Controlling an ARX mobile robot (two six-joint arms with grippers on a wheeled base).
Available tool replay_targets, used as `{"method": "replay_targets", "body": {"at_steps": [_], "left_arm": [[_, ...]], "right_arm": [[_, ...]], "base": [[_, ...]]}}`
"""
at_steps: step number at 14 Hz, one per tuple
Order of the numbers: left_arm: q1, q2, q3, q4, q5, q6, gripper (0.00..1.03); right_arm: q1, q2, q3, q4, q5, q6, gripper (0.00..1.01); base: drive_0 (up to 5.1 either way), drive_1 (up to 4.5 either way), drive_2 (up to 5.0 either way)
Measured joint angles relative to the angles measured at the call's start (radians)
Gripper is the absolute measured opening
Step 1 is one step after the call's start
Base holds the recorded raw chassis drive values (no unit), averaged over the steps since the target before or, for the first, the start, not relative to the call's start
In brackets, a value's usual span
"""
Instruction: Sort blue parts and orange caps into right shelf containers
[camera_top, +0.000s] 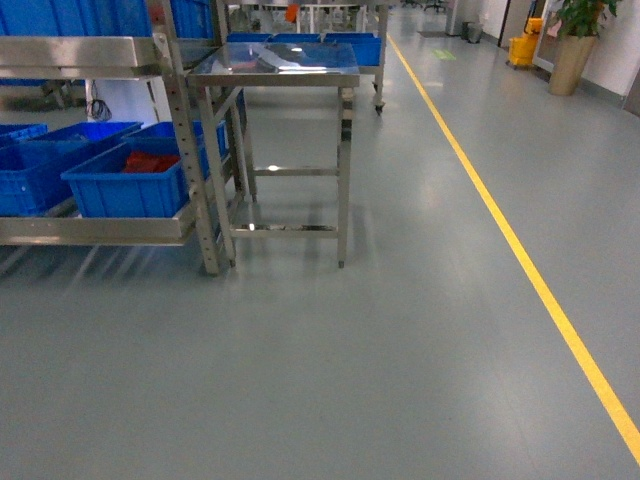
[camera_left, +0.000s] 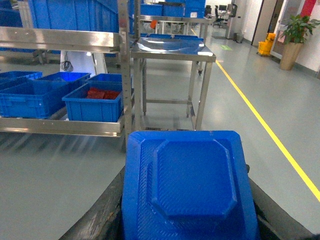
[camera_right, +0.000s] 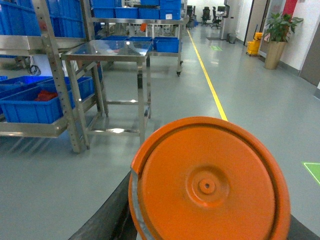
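Note:
A blue part (camera_left: 192, 185), square with a raised octagonal face, fills the lower left wrist view; my left gripper (camera_left: 190, 222) is shut on it, with black fingers (camera_left: 102, 212) showing at both sides. A round orange cap (camera_right: 210, 185) sits in my right gripper (camera_right: 202, 225), which is shut on its edges. Neither gripper appears in the head view. Blue containers (camera_top: 130, 185) stand on the low shelf at the left, and the nearest one holds red-orange pieces (camera_top: 150, 160). That crate (camera_left: 95, 107) is also ahead to the left in the left wrist view.
A steel rack (camera_top: 190, 150) with perforated posts carries the crates. Beside it stands a steel table (camera_top: 275, 65). A yellow floor line (camera_top: 520, 260) runs down the right side. A potted plant (camera_top: 575, 40) and a yellow mop bucket (camera_top: 523, 48) stand far back right.

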Motion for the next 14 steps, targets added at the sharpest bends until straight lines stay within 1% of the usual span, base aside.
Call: {"method": "replay_targets", "body": {"at_steps": [14], "left_arm": [[0.000, 0.000, 0.000, 0.001, 0.000, 0.000, 0.43]], "right_arm": [[0.000, 0.000, 0.000, 0.000, 0.000, 0.000, 0.45]], "base": [[0.0, 4.27, -4.3]]}}
